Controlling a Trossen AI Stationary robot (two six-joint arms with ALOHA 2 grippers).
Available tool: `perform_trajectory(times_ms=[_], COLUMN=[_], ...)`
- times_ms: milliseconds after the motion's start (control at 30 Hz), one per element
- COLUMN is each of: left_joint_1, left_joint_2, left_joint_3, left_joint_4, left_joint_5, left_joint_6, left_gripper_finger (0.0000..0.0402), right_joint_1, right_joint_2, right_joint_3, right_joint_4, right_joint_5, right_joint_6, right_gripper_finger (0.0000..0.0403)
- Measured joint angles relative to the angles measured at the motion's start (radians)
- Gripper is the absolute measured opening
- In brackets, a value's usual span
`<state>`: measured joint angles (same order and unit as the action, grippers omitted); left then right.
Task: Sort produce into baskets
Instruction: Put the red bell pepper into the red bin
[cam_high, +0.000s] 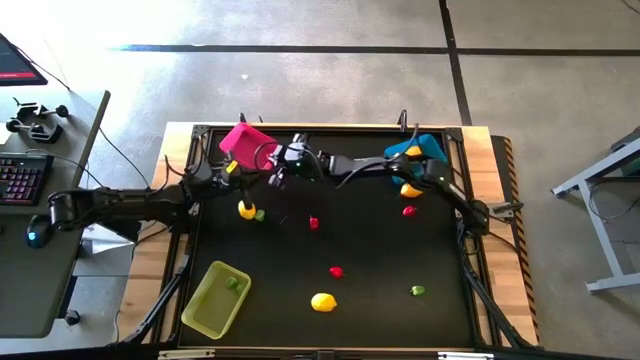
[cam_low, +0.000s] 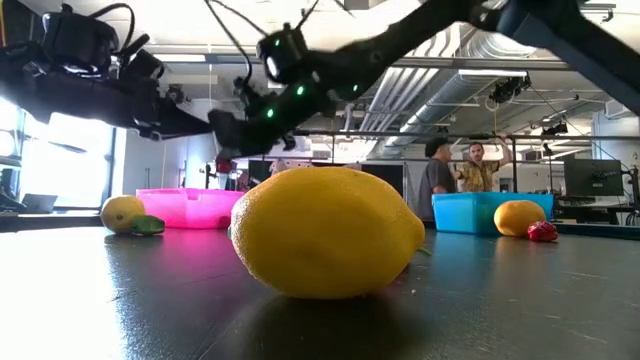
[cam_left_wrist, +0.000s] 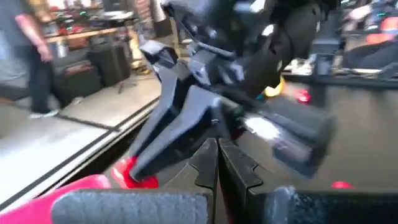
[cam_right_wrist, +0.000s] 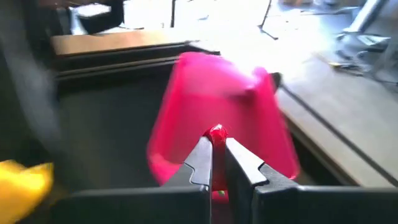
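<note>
- here the right gripper (cam_right_wrist: 217, 144) hangs just beside the pink basket (cam_high: 246, 143), its fingers nearly closed on a small red piece (cam_right_wrist: 216, 132) at their tips.
- the left gripper (cam_left_wrist: 217, 148) is near that basket too, fingers pressed together, empty.
- lemons, red pieces and green pieces lie scattered on the table (cam_high: 380, 250); the blue basket (cam_high: 418, 150) and yellow-green basket (cam_high: 214, 298) sit apart.

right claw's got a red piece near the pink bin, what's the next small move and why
Probably carry it slightly farther over the pink bin and open. The right claw pinches a red piece at its tips, with the bin just ahead of them.
</note>
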<state>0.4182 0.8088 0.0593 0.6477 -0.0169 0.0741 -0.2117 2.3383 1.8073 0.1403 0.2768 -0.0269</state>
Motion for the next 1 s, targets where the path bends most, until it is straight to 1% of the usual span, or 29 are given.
perform_trajectory(times_ms=[100, 167, 367, 533, 600, 700, 1000], left_joint_1=[0.010, 0.027, 0.070, 0.075, 0.075, 0.075, 0.071], left_joint_2=[-0.035, -0.062, -0.130, -0.178, -0.195, -0.205, -0.206], left_joint_3=[0.000, 0.000, -0.001, -0.048, -0.048, -0.048, -0.048], left_joint_4=[-0.025, -0.026, -0.052, 0.005, 0.002, 0.001, 0.005], left_joint_5=[-0.065, -0.076, -0.065, -0.046, -0.034, -0.009, -0.009], left_joint_6=[-0.018, -0.038, -0.063, -0.096, -0.095, -0.093, -0.098], left_gripper_finger=[0.0000, 0.0000, 0.0000, 0.0000, 0.0000, 0.0000, 0.0000], right_joint_1=[-0.020, -0.031, -0.049, -0.062, -0.067, -0.073, -0.076], right_joint_2=[0.047, 0.073, 0.127, 0.129, 0.129, 0.130, 0.130], right_joint_3=[0.036, 0.061, 0.129, 0.138, 0.138, 0.138, 0.138], right_joint_4=[0.041, 0.043, 0.036, 0.041, 0.033, 0.019, -0.007], right_joint_5=[0.021, 0.022, 0.020, 0.020, 0.017, 0.003, 0.001], right_joint_6=[0.001, 0.003, 0.001, 0.025, 0.042, 0.077, 0.107], right_gripper_finger=[0.0009, 0.0009, 0.0009, 0.0010, 0.0012, 0.0020, 0.0027])
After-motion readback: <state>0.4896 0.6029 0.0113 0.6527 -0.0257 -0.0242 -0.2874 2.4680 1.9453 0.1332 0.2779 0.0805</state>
